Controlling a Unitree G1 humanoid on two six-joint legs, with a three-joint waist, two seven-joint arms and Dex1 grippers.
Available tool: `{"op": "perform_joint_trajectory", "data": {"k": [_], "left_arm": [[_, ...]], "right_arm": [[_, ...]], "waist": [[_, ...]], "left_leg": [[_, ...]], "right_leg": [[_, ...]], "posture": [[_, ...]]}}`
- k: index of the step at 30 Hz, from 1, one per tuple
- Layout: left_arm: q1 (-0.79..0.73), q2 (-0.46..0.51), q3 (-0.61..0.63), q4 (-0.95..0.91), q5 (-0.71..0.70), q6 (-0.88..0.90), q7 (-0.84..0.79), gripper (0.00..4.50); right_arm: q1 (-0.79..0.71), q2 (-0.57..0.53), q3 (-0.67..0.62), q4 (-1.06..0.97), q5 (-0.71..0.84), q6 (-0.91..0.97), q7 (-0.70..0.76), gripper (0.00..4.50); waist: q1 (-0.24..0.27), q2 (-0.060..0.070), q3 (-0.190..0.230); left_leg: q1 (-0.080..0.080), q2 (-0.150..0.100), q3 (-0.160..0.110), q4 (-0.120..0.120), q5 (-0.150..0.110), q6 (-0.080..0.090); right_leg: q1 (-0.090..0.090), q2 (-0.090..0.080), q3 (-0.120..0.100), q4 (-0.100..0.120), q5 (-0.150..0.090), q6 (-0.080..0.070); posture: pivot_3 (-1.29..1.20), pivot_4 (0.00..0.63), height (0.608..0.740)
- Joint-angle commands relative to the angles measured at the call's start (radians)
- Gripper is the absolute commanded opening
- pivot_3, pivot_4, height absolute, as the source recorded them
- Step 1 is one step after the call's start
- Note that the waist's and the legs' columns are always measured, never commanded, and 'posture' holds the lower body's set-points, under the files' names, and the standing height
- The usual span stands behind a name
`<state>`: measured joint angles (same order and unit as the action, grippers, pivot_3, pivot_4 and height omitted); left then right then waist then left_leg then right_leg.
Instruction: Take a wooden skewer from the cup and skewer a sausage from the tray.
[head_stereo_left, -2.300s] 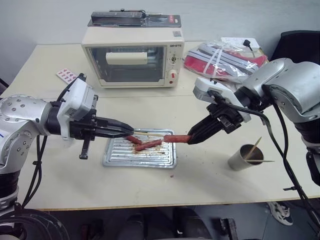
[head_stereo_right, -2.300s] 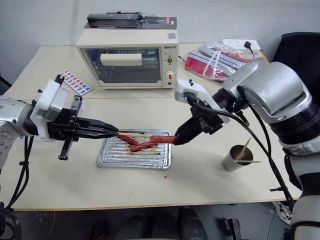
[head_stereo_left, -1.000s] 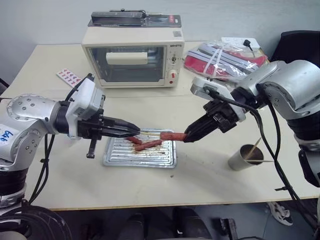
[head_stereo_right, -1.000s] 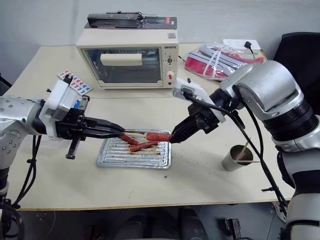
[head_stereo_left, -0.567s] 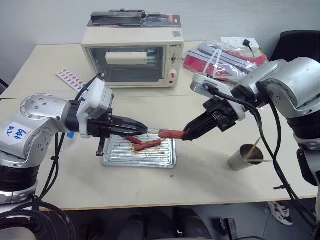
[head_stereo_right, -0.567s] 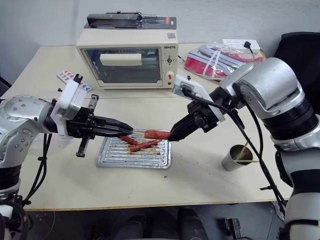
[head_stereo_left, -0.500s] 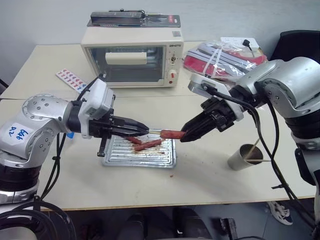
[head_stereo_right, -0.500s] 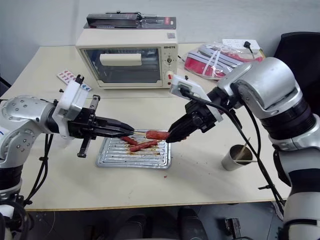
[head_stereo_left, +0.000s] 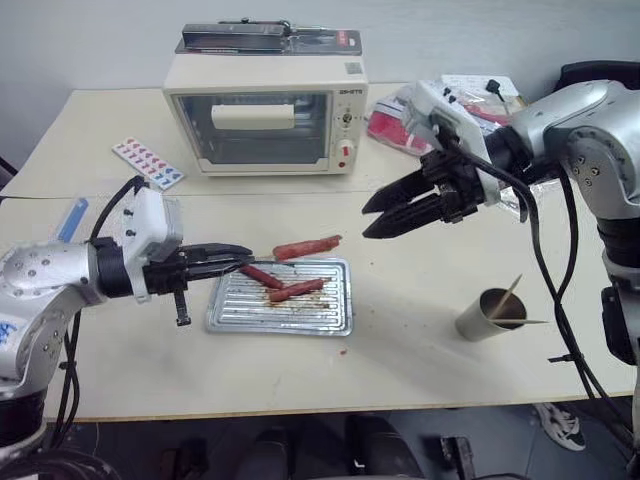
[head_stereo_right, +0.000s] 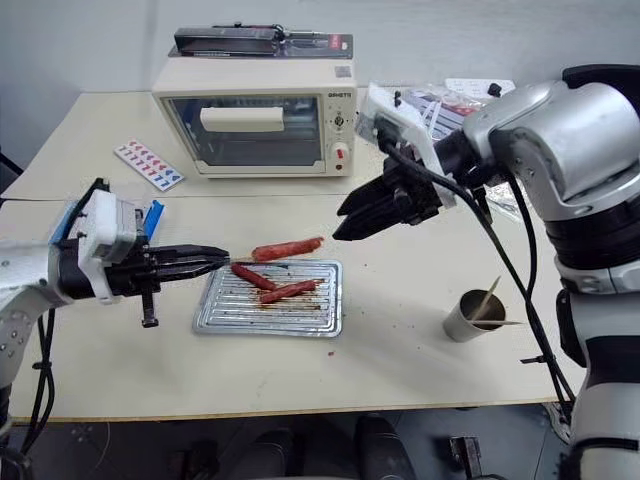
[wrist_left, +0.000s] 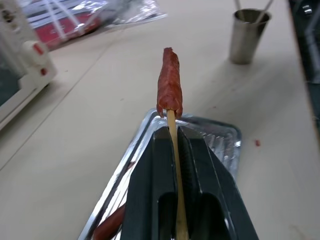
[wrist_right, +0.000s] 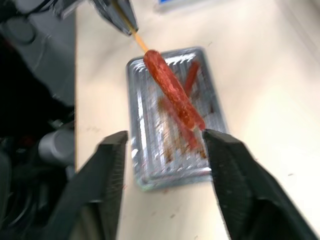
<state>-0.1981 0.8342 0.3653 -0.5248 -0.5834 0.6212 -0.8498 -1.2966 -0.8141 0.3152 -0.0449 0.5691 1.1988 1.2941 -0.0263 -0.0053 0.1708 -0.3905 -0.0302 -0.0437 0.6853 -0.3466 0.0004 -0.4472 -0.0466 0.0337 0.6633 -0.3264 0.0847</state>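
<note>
Now one sausage (head_stereo_left: 307, 246) rides the skewer (wrist_left: 173, 150); two lie in the tray (head_stereo_left: 330, 320).

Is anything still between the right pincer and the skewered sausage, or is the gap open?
Nothing visible stands between them. The sausage sits on the wooden skewer held by the left pincer above the tray; the right pincer hangs open, apart from it.

Left gripper (head_stereo_left: 240, 252): fingers pressed together, clamped on the wooden skewer (wrist_left: 175, 150), pointing level toward the right arm | Right gripper (head_stereo_left: 372, 218): fingers spread apart, holding nothing, raised above and beyond the left fingertips, angled down toward the left arm.
</note>
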Motion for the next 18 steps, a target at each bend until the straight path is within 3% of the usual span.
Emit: {"op": "perform_joint_trajectory", "data": {"k": [1,2,7,11,16,18], "left_arm": [[0.061,-0.066,0.166,-0.074,0.031,0.023,0.193,0.00],[0.085,-0.085,0.206,-0.085,0.036,0.034,0.231,0.00],[0.198,-0.136,0.342,-0.107,0.073,0.047,0.339,0.00],[0.247,-0.165,0.426,-0.018,0.124,0.019,0.410,0.00],[0.200,-0.120,0.405,0.221,0.200,-0.055,0.438,0.00],[0.178,-0.103,0.372,0.299,0.233,-0.086,0.444,0.00]], "right_arm": [[0.016,0.011,-0.068,-0.067,0.001,-0.033,-0.054,3.60],[0.017,0.013,-0.079,-0.077,0.011,-0.029,-0.059,3.88],[0.015,0.024,-0.109,-0.106,0.040,-0.025,-0.085,3.88],[0.021,0.036,-0.123,-0.129,0.050,-0.027,-0.109,3.88],[0.014,0.060,-0.138,-0.140,0.070,-0.009,-0.145,3.88],[0.015,0.064,-0.142,-0.147,0.075,-0.001,-0.161,4.20]], "waist": [[0.001,0.000,0.000],[0.001,0.000,0.000],[0.001,0.000,0.000],[0.001,0.000,0.000],[0.002,0.000,0.000],[0.003,-0.001,0.000]], "left_leg": [[0.000,0.000,0.000,0.000,0.000,0.000],[0.000,0.000,0.000,0.000,0.000,0.000],[0.000,0.000,0.000,0.000,0.000,0.000],[0.000,0.000,0.000,0.000,0.000,0.000],[0.001,0.000,0.000,0.000,0.000,0.000],[0.001,0.000,0.000,0.000,0.000,0.000]], "right_leg": [[0.000,0.000,0.000,0.000,0.000,0.000],[0.000,0.000,0.000,0.000,0.000,0.000],[0.000,0.000,0.000,0.000,0.000,0.000],[0.001,0.000,0.000,0.000,0.000,0.000],[0.001,0.000,0.000,0.000,0.000,0.000],[0.001,0.000,-0.001,0.000,0.000,0.000]], "posture": [[0.00,0.150,0.740],[0.00,0.150,0.740],[0.00,0.150,0.740],[0.00,0.150,0.740],[0.00,0.150,0.740],[0.00,0.150,0.740]]}}
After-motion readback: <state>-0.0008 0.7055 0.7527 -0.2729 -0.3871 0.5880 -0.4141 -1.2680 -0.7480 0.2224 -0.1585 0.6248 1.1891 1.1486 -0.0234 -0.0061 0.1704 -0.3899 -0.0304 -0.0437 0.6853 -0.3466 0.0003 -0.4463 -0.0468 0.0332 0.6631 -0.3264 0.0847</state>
